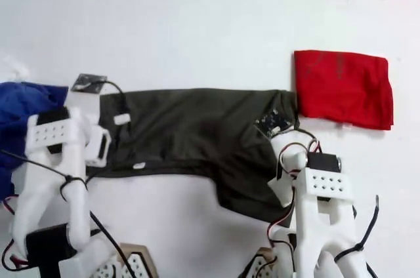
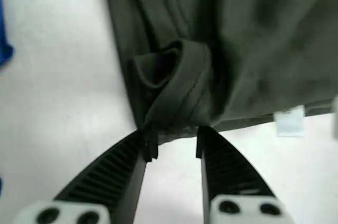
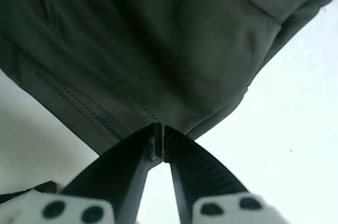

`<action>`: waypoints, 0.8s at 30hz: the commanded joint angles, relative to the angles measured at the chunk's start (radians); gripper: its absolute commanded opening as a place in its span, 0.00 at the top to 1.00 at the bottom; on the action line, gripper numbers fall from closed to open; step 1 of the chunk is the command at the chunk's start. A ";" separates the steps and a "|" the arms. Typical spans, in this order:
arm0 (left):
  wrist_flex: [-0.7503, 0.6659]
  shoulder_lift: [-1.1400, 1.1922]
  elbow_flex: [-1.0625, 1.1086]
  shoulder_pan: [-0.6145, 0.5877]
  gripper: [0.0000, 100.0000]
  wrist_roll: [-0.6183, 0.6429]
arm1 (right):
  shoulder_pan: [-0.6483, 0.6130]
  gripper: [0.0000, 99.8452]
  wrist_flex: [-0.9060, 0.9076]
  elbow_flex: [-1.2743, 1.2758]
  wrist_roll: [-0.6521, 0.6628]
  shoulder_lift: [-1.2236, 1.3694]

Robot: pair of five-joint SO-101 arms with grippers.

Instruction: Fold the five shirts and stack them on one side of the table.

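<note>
**Item 1, left gripper** (image 2: 172, 142). It sits at the left end of the dark shirt (image 1: 197, 127), on the near hem. The jaws stand a little apart around a bunched roll of hem, and I read this as a pinch on thick cloth, not an open gripper.

**Item 2, right gripper** (image 3: 158, 142). It sits at the right end of the same shirt, on its near edge. The jaws are closed almost tip to tip with a thin fold of cloth caught between them.

**Item 3, dark shirt.** It lies flat on the worktop (image 1: 197, 35) with its long axis running side to side between my two grippers. The body of the shirt extends away from both grippers, so I judge the next fold carries the near edge away from the arms. The two ends need to travel evenly or the fold will skew. A lobe of cloth sags toward me beside the right arm.

**Item 4, blue shirt** (image 1: 23, 107). It is heaped and unfolded at the left edge of the worktop, just beyond the left arm.

**Item 5, red shirt** (image 1: 342, 88). It is folded and lies far right, just beside the dark shirt's right end. The right arm is the nearer one to it, and I take this as the stacking side.
</note>
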 commanded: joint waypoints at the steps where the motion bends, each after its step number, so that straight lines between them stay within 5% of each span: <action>1: -0.028 -0.032 0.001 0.035 0.86 0.037 | -0.004 0.98 0.012 -0.009 -0.012 -0.038; 13: -0.104 -0.032 0.102 0.034 0.86 0.031 | -0.004 0.98 0.012 -0.009 -0.012 -0.038; 18: -0.097 -0.032 0.110 0.032 0.98 0.029 | -0.004 0.98 0.010 -0.009 -0.012 -0.038; 24: -0.028 -0.041 0.096 0.032 0.97 0.025 | -0.004 0.98 0.005 -0.009 -0.012 -0.038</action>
